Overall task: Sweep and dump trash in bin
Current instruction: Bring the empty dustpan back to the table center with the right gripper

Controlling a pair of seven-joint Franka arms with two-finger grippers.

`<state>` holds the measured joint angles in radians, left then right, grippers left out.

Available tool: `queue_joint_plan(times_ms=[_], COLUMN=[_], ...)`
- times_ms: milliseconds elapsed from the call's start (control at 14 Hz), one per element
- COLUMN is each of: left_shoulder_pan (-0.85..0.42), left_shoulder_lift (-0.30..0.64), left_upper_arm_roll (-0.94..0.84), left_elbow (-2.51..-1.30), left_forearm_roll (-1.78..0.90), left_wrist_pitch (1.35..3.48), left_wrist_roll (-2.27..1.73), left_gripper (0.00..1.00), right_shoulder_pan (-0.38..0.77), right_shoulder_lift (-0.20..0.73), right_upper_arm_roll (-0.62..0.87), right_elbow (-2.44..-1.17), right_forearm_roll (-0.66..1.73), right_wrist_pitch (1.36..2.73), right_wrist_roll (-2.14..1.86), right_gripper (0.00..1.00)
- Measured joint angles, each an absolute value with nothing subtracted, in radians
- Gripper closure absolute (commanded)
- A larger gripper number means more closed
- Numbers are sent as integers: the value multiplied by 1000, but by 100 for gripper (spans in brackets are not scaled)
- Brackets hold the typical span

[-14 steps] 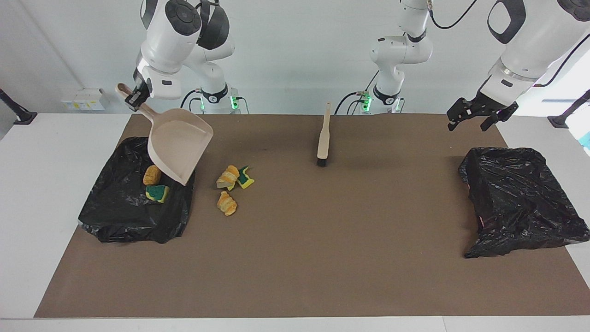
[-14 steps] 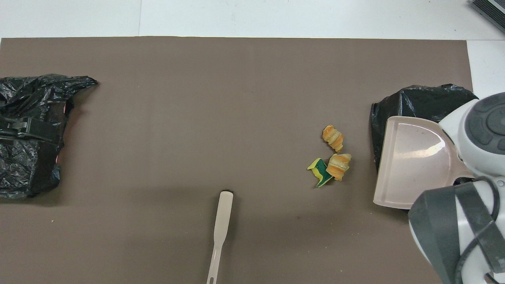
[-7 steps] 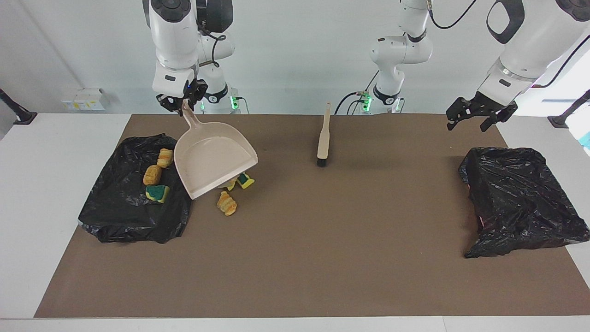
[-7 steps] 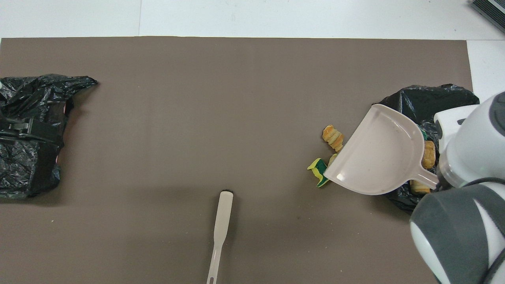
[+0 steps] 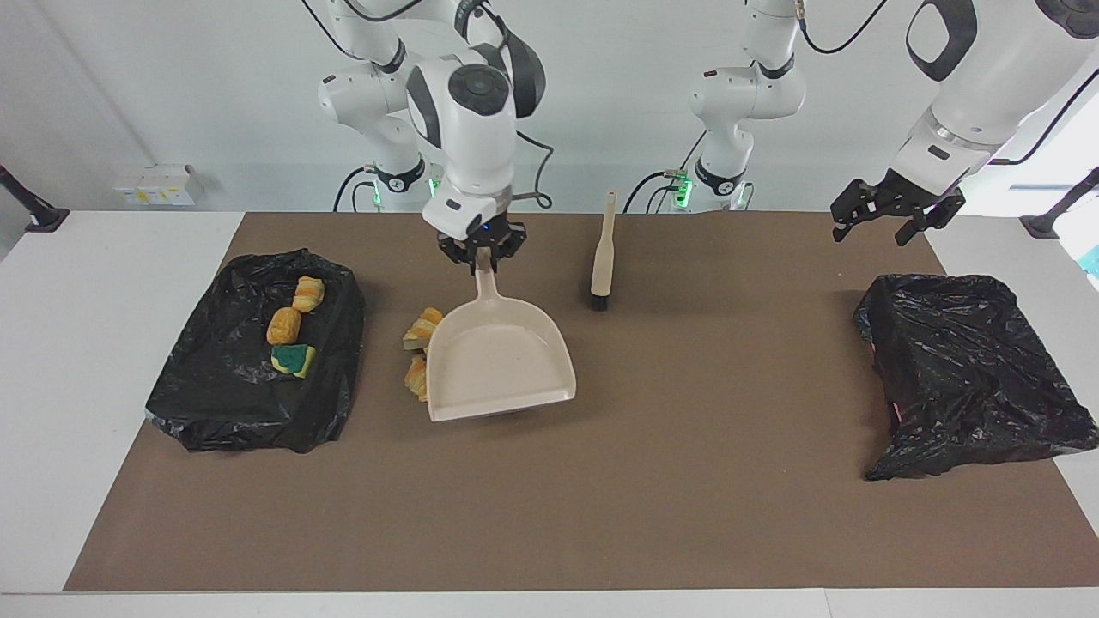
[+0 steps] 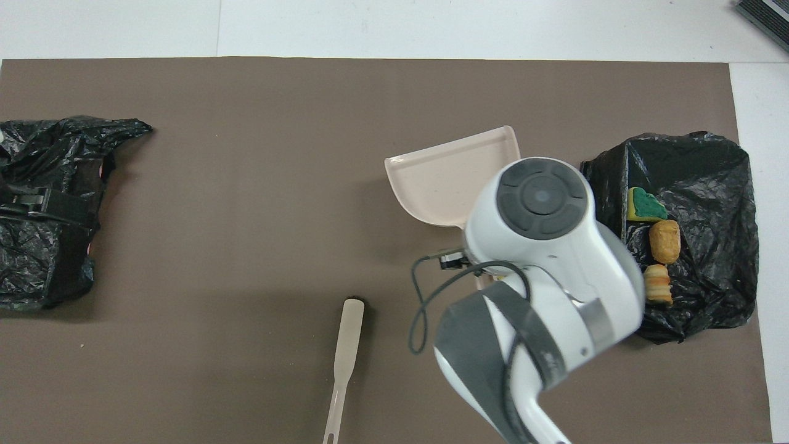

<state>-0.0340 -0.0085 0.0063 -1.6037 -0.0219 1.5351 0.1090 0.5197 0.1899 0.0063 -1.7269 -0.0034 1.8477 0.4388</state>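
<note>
a: from the facing view, why does the dustpan (image 5: 500, 360) sit where it does?

b: the right gripper (image 5: 482, 249) is clamped on the end of its handle, and the pan is in the air above the brown mat (image 5: 601, 515) just beside the loose scraps (image 5: 420, 352). its mouth points away from the robots, so my guess is it is being set down to catch the next sweep.

a: and the rest of the trash?

b: three pieces (image 5: 292, 330) lie in the black bin bag (image 5: 215, 403) at the right arm's end of the table. a second bag (image 5: 970, 378) sits at the left arm's end.

a: the left arm?

b: it waits, the left gripper (image 5: 893, 215) spread wide and empty, up over the mat's edge near that second bag. the brush (image 5: 603, 253) lies untouched between the arms.

a: and from overhead?

b: the right arm covers the handle and the loose scraps; only the pan's open end (image 6: 453, 179) shows. the three dumped pieces (image 6: 656, 240) are plain in the bag (image 6: 709, 185). the brush handle (image 6: 345, 357) lies close to the robots, probably for the left arm to pick up.
</note>
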Motion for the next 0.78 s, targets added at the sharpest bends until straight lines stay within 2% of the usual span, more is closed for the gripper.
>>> queue_joint_plan(times_ms=[214,357,499,642,713,784], left_shoulder_pan=[-34,-34,-34,-34,-34,-34], left_shoulder_lift=[-9,-9,-9,-9,-9,-9], left_upper_arm_roll=[6,6,6,5,5,5], left_elbow=[-1604,-1604,-1604,-1604,-1604,-1604], left_forearm_roll=[-22,-22,-22,-22,-22,-22], left_wrist_pitch=[1535,1535,1535,1535,1535,1535], left_wrist_roll=[113,113,114,114,114,114], left_gripper=[0,0,0,0,0,0], right_shoulder_pan=[591,650,676,675,676,680], right_shoulder_lift=[400,521,576,580,580,581], right_upper_arm_roll=[7,6,6,5,5,6], right_elbow=[-1536,-1463,-1437,-1427,-1426,-1426], right_forearm_roll=[20,20,22,35,40,43], right_wrist_pitch=[1918,2014,2064,2079,2091,2100], right_wrist_roll=[617,708,747,749,749,749], right_gripper=[100,100,100,100,87,67])
